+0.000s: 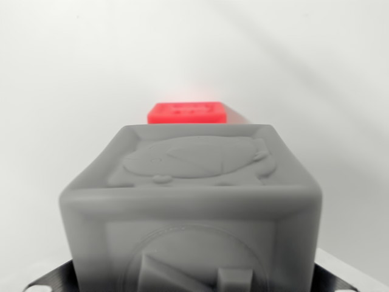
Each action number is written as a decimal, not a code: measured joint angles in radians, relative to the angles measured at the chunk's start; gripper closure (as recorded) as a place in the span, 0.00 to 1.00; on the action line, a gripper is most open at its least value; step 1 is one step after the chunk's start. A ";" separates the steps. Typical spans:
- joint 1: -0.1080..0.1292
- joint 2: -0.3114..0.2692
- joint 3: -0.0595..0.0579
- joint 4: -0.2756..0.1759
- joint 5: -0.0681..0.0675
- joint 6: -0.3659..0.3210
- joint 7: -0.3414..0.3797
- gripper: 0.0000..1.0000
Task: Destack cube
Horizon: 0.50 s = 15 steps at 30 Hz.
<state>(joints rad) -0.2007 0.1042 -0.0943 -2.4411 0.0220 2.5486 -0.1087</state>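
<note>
A grey cube point(191, 207) with a raised animal relief on its top face fills the lower middle of the wrist view, very close to the camera. It sits between the two fingers of my gripper point(194, 277), which is shut on it. Only slivers of the fingers point(42, 281) show, at the bottom corners. Behind the grey cube a red cube point(187, 112) rests on the white surface, with only its top part visible above the grey cube's far edge. The two cubes appear apart.
A plain white surface point(67, 79) lies all around, with a soft shadow running off to the upper right of the red cube. No other objects show.
</note>
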 joint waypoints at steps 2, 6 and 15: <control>0.006 0.014 0.001 0.008 0.000 0.000 0.025 1.00; 0.017 0.030 0.003 0.021 0.000 0.001 0.069 1.00; 0.040 0.062 0.004 0.051 0.002 0.003 0.169 1.00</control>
<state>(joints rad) -0.1608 0.1665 -0.0905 -2.3896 0.0236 2.5514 0.0607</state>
